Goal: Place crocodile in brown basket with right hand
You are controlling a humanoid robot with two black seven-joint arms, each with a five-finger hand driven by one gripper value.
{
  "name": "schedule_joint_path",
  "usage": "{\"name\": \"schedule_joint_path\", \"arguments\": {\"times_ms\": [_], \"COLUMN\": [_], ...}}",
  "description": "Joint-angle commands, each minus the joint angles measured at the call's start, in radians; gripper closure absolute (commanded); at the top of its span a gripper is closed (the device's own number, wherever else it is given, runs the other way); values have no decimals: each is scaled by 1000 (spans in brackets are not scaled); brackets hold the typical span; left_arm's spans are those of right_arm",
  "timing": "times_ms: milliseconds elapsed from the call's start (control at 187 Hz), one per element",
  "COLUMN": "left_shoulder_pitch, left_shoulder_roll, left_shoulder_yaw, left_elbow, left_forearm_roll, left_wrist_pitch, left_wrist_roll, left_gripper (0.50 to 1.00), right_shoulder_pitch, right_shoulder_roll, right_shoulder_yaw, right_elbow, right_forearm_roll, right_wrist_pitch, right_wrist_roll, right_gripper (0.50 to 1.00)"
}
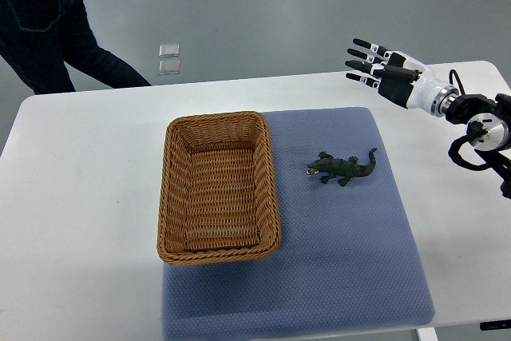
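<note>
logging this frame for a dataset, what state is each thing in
brown basket, upright, empty
crocodile, lying on its belly on the blue mat, right of the brown basket, not held
right robot hand, open, fingers spread, holding nothing, near the far edge of the white table, apart from the crocodile
blue mat, flat on the white table

The right hand (pixel 393 77) is seen at the upper right, its arm brought in from the right edge. The fingers (pixel 361 60) are stretched out and spread apart, pointed to the left, and nothing is grasped in them. The white wrist (pixel 427 95) is followed by black joints and looped cabling.
</note>
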Motion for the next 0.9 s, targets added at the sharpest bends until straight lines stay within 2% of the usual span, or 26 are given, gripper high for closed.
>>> {"name": "schedule_joint_path", "arguments": {"times_ms": [0,262,434,627,894], "left_shoulder_pitch": [0,0,0,0,0], "left_shoulder_roll": [0,0,0,0,0], "left_shoulder_yaw": [0,1,1,1,1], "left_elbow": [1,1,11,7,8], "left_forearm_roll": [0,0,0,0,0], "left_wrist_pitch": [0,0,2,2,0], "left_wrist_roll": [0,0,0,0,0], "left_gripper": [500,500,500,500,500], "right_shoulder_pitch": [0,2,5,8,3], "right_shoulder_roll": [0,-2,-9,-12,-20], "right_shoulder_yaw": [-2,-6,1,0,-9], "right_elbow": [0,0,4,14,87], "right_forearm_roll": [0,-5,-103,-325,-756], "right_wrist_pitch": [1,1,4,50,53], "right_wrist_roll": [0,0,6,57,157], "right_gripper": [572,570,570,572,572]}}
